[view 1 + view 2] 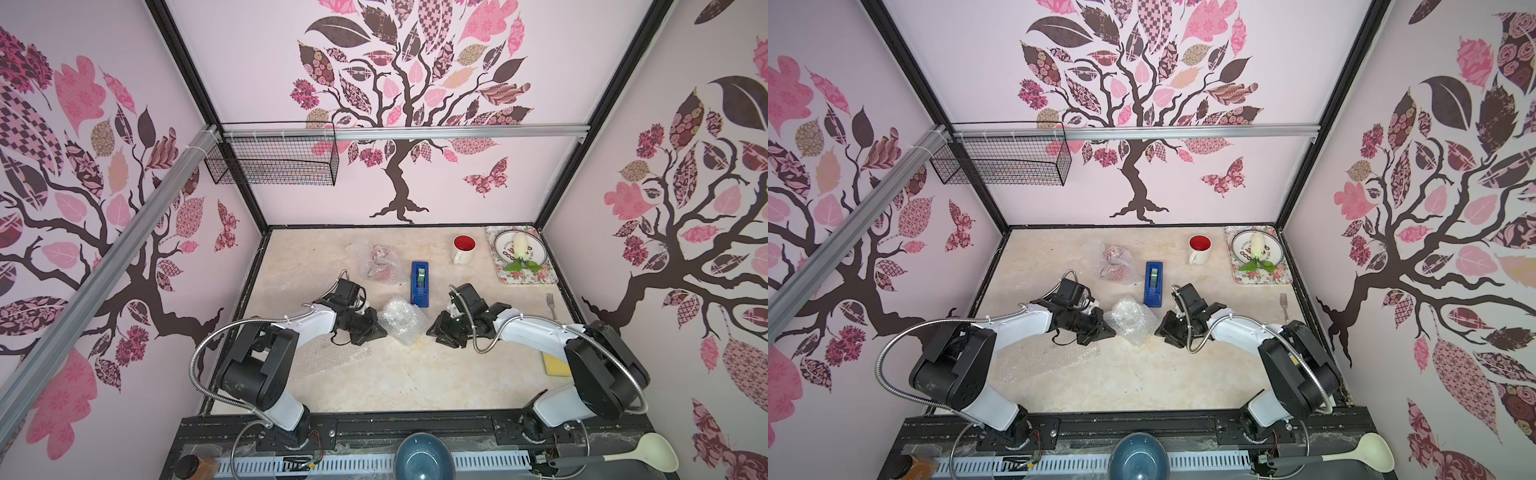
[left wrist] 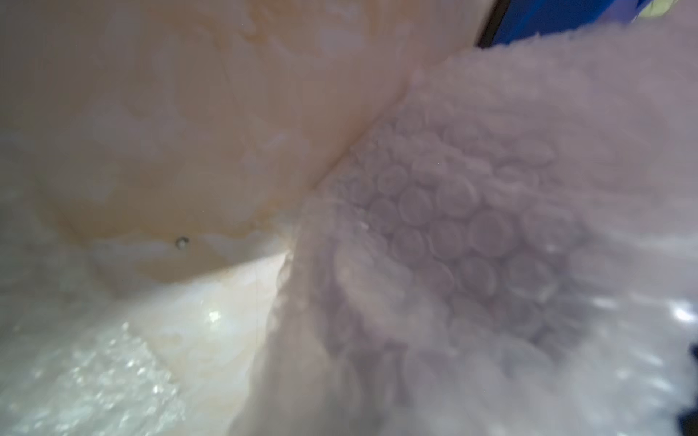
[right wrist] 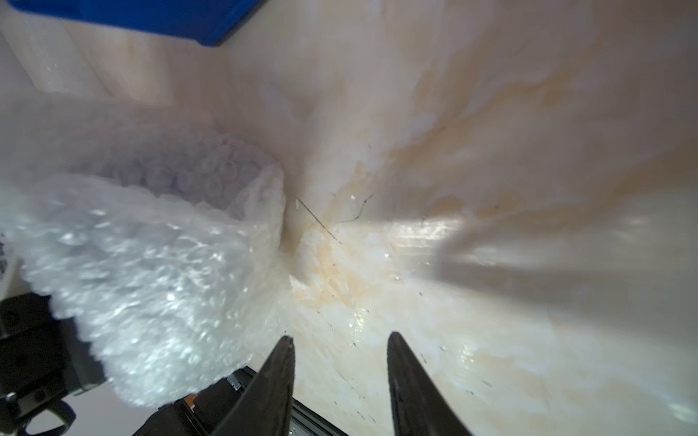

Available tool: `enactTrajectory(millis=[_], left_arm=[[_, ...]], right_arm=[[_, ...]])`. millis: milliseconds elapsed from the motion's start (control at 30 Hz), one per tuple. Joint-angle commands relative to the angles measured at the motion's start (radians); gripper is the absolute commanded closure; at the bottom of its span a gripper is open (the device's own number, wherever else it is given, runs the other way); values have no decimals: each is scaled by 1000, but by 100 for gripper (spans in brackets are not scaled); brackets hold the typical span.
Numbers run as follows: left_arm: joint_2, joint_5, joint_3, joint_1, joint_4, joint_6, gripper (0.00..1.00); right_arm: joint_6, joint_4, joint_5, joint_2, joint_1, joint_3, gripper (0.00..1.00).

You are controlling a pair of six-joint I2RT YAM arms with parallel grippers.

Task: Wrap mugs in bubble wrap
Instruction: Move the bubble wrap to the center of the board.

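Top views both show a crumpled bundle of clear bubble wrap (image 1: 404,319) (image 1: 1130,319) lying mid-table on the cream marbled tabletop (image 1: 415,386), between the two arms. The left gripper (image 1: 379,332) touches the bundle's left edge with its jaws clenched; whether they pinch any wrap cannot be told. The right gripper (image 1: 433,330) sits just right of the bundle. Just beyond the bundle lies a blue tape dispenser (image 1: 420,283). Farther back and to the left is a second bubble-wrap bundle (image 1: 380,264) with a red mug (image 1: 379,254) showing dimly inside. A white ceramic mug with a red inside (image 1: 464,249) stands unwrapped at the far right, beside a floral tray (image 1: 525,277). A flat bubble-wrap sheet (image 1: 332,353) lies near-left, partly under the left arm.

Left wrist view (blurred, very close) is mostly filled by the central bundle (image 2: 453,234), a lavender tint showing through its bubbles. The gripper's own fingers are out of sight.

Right wrist view shows the right gripper (image 3: 342,336) released, its black fingers (image 3: 279,377) spread with only bare table between them. The bundle (image 3: 151,283) lies close beside one finger, and a corner of the dispenser (image 3: 170,22) shows beyond it.
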Motion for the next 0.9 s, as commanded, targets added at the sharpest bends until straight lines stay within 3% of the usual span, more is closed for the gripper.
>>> enactTrajectory(millis=[0, 200, 433, 500, 600, 700, 867], left_arm=[[48, -23, 74, 30, 60, 6, 100], [187, -29, 244, 122, 22, 87, 100], [398, -6, 536, 204, -43, 128, 100], [401, -13, 562, 230, -86, 150, 100], [331, -12, 533, 279, -166, 201, 100], [222, -45, 485, 318, -313, 287, 90], [32, -136, 363, 356, -428, 340, 86]], right_arm=[[46, 198, -65, 71, 27, 48, 61], [39, 248, -49, 236, 28, 202, 63], [5, 217, -66, 470, -38, 523, 61], [-7, 179, -75, 498, -48, 576, 60], [-22, 131, -71, 455, -47, 551, 51], [-4, 72, -71, 350, -39, 442, 46], [8, 14, -47, 122, 56, 223, 33]])
